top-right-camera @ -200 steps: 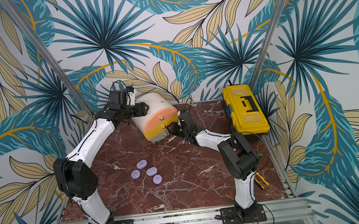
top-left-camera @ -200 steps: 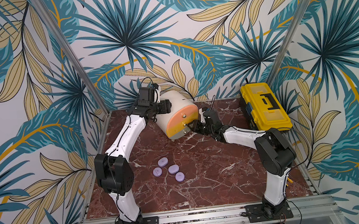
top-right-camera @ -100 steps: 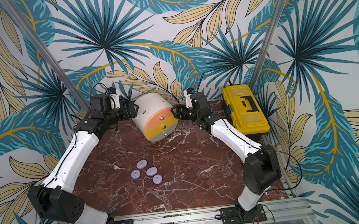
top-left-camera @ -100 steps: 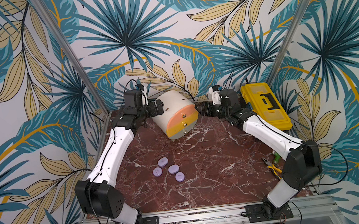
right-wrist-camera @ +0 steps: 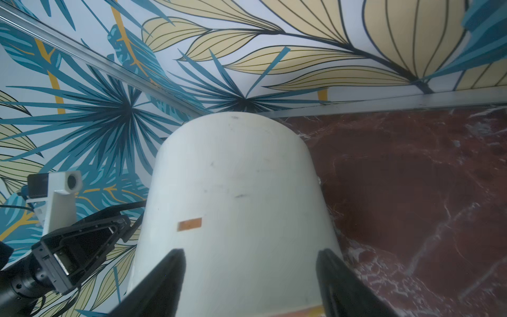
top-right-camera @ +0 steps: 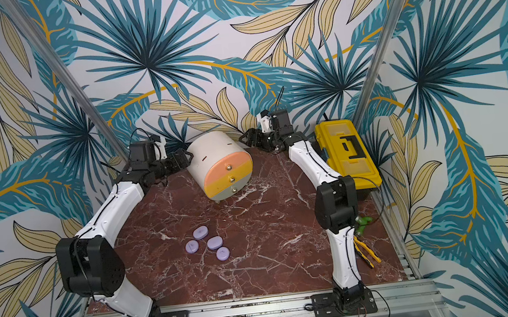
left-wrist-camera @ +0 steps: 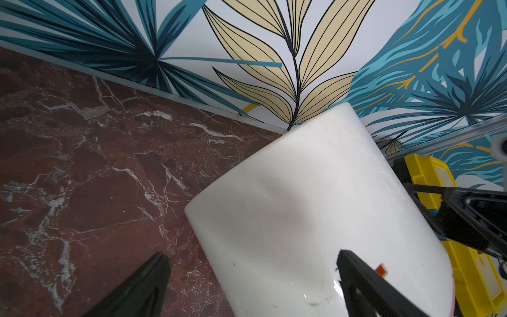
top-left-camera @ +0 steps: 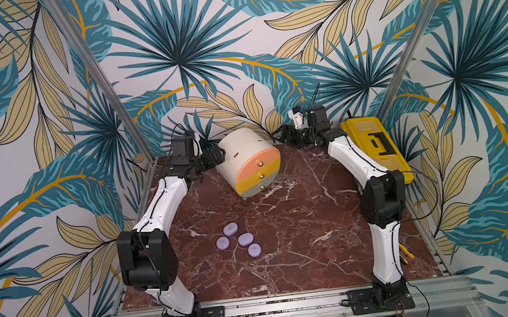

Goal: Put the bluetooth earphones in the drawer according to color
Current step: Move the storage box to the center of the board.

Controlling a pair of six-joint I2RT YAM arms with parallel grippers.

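Four lilac earphone cases (top-left-camera: 245,239) lie in a loose cluster on the red marble counter (top-left-camera: 305,251), left of its middle. They are close together and well apart from both arms' working ends.

Farther back, near the leaf-patterned wall (top-left-camera: 176,60), is the cream round-topped cabinet (top-left-camera: 238,149). Its peach, yellow and grey-beige drawers are all pushed shut, each with a metal knob. In both top views the coloured bands of the front run at a slant.

On the cabinet's left flank is the left tool (top-left-camera: 218,155), jaws spread wide and gripping nothing. In the left wrist view, the left tool (left-wrist-camera: 251,254) has one finger (left-wrist-camera: 142,285) over bare counter and the other in front of the cream shell. Whether that finger touches the shell cannot be told.

By the cabinet's back right corner hangs the right tool (top-left-camera: 284,133), jaws parted and empty. In the right wrist view both its fingers (right-wrist-camera: 164,277) stand out against the rounded shell.

Along the counter's right edge, beyond the right arm, lies a yellow-and-black toolbox (top-left-camera: 375,148) with its lid shut. Yellow-handled pliers (top-right-camera: 365,250) rest on the counter's right edge, near that arm's base.
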